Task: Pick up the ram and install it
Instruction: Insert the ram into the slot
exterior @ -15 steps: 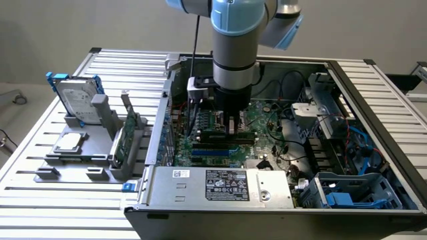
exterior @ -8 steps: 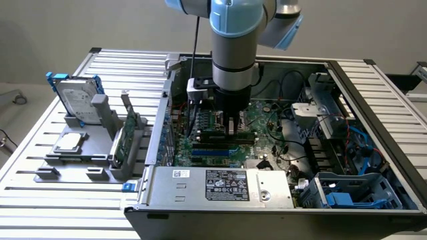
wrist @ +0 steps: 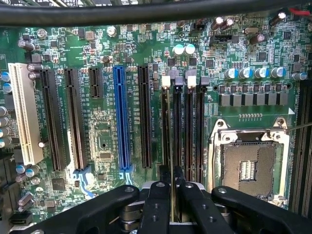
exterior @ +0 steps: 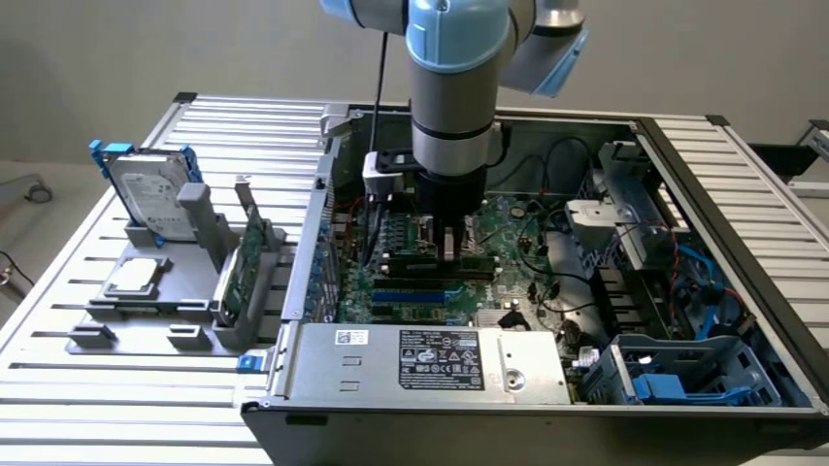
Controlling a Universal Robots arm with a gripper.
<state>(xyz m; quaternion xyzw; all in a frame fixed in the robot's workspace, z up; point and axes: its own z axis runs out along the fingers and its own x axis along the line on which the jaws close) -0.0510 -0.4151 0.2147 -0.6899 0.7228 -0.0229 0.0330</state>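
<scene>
I have the arm reaching down into the open computer case (exterior: 725, 291) on the slatted desk (exterior: 78, 398). In the exterior view the end effector (exterior: 449, 254) sits low over the motherboard (exterior: 518, 262), right at the bank of memory slots.

From the wrist view, the end effector (wrist: 172, 183) has its two black fingers (wrist: 157, 204) drawn close together, clamped on the ram (wrist: 172, 146), which I see edge-on as a thin pale line between them. The stick stands upright and runs along one of the black memory slots (wrist: 187, 131), lined up with it; I cannot tell whether it is fully seated or only resting in the slot. Beside the memory slots lies the empty processor socket (wrist: 248, 168), and on the other side a blue expansion slot (wrist: 122, 117) and a white one (wrist: 22, 114).

Writing: the power supply (exterior: 428, 359) at the front of the case carries a white sticker and a dark label with rows of marks, but I cannot read them. The small white print on the motherboard is also beyond me.

Out on the desk, at the exterior view's left, a grey holder (exterior: 169, 301) carries a silver hard drive (exterior: 149, 189) with blue rails standing upright, a green card (exterior: 247, 262) on edge, and a processor chip (exterior: 134, 277) lying flat.
</scene>
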